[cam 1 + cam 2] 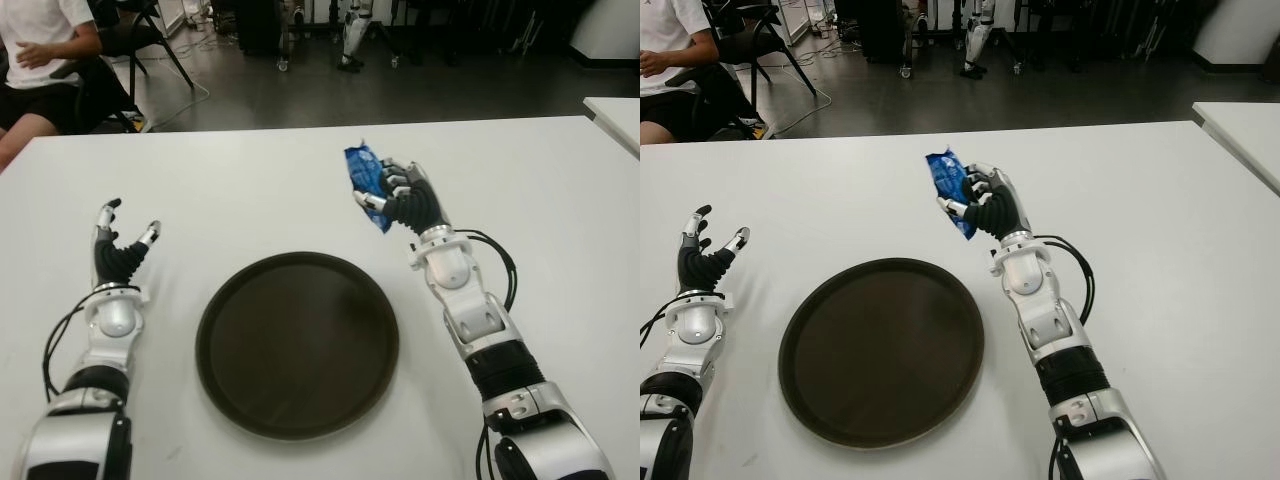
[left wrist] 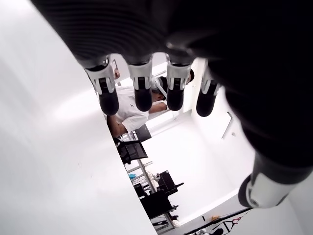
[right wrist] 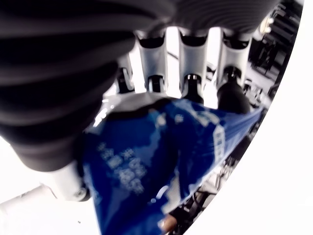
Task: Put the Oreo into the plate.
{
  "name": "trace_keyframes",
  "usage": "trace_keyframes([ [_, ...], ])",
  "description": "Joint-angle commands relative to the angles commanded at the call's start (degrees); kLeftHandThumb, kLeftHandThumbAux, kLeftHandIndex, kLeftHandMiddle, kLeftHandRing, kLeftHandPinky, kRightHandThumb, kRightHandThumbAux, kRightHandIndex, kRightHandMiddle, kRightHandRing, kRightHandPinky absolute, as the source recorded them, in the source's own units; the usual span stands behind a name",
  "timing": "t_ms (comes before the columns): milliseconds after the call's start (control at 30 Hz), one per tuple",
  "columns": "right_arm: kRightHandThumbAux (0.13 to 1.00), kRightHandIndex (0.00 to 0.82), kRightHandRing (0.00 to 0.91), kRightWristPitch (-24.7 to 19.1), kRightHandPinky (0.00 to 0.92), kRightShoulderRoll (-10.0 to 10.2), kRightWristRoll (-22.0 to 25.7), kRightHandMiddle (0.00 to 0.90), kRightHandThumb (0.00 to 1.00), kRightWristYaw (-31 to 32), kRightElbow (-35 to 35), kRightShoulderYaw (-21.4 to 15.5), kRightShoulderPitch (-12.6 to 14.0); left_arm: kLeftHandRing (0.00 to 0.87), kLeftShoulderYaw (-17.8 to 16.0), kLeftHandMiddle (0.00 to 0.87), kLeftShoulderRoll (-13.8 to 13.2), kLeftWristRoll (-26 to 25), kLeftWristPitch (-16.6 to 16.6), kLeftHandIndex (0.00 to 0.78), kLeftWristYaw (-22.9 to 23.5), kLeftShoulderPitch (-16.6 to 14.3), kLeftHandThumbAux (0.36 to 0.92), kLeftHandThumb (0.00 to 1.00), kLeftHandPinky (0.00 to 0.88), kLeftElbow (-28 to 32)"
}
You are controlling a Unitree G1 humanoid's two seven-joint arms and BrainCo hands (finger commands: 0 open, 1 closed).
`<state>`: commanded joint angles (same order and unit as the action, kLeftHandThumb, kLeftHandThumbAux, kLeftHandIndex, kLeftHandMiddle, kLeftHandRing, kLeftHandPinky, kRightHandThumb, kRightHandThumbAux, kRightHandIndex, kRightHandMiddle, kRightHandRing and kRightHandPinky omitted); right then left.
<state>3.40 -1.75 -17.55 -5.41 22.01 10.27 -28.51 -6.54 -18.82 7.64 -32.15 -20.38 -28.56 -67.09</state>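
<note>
A blue Oreo packet (image 1: 364, 180) is gripped in my right hand (image 1: 398, 196), held just beyond the far right rim of the round dark plate (image 1: 297, 343). The right wrist view shows the fingers (image 3: 191, 58) curled over the blue wrapper (image 3: 151, 171) with the thumb pressing from the other side. The plate lies on the white table (image 1: 250, 190) in front of me and holds nothing. My left hand (image 1: 122, 245) shows to the left of the plate with its fingers (image 2: 142, 88) spread and nothing in them.
A person in a white shirt (image 1: 40, 45) sits on a chair beyond the table's far left corner. Another white table's corner (image 1: 612, 112) shows at the far right. Chairs and equipment stands line the dark floor behind.
</note>
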Motion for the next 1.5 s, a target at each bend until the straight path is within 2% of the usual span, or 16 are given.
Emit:
trace_keyframes([
  [300,0.72,0.441,0.806,-3.53,0.801,2.26,-2.86,0.806,0.706,-1.35,1.46,2.85,-1.52,0.0,0.3,0.0,-0.62,0.56,0.41,0.0,-0.21,0.03,0.595,0.0,0.0,-0.06],
  [433,0.72,0.441,0.8,-3.58,0.793,3.29,-3.28,0.802,0.706,-0.95,2.3,4.24,-2.14,0.0,0.46,0.0,-0.88,0.83,0.43,0.0,-0.33,0.04,0.591,0.0,0.0,-0.03],
  [700,0.721,0.44,0.801,-4.25,0.793,3.92,-3.32,0.804,0.704,1.35,1.81,6.44,-2.23,0.0,0.88,0.0,-1.21,1.41,0.17,0.0,-0.56,0.03,0.59,0.0,0.0,-0.29],
  [900,0.721,0.44,0.809,-3.03,0.801,4.81,-2.68,0.813,0.703,2.94,2.66,7.72,-2.15,0.0,0.99,0.001,-1.06,1.34,0.89,0.002,-0.39,-0.19,0.601,0.0,0.0,-0.48],
  [1033,0.721,0.439,0.809,-0.94,0.8,6.08,-3.8,0.809,0.704,2.98,4.92,10.82,-0.08,0.0,0.89,0.01,-0.82,1.23,1.33,0.001,-0.85,-0.3,0.598,0.0,0.0,-0.59],
  [1200,0.722,0.438,0.803,-0.48,0.794,6.04,-3.77,0.797,0.704,4.59,6.89,12.3,1.14,0.0,1.08,0.009,-0.68,1.49,1.44,0.0,-1.42,-0.58,0.575,0.0,0.0,-0.8],
  [1500,0.72,0.439,0.797,-1.04,0.792,5.61,-2.57,0.792,0.704,9.33,7.55,12.37,1.4,0.0,1.09,0.002,-0.49,1.47,0.89,0.009,-1.57,-0.22,0.588,0.0,0.0,-0.72],
])
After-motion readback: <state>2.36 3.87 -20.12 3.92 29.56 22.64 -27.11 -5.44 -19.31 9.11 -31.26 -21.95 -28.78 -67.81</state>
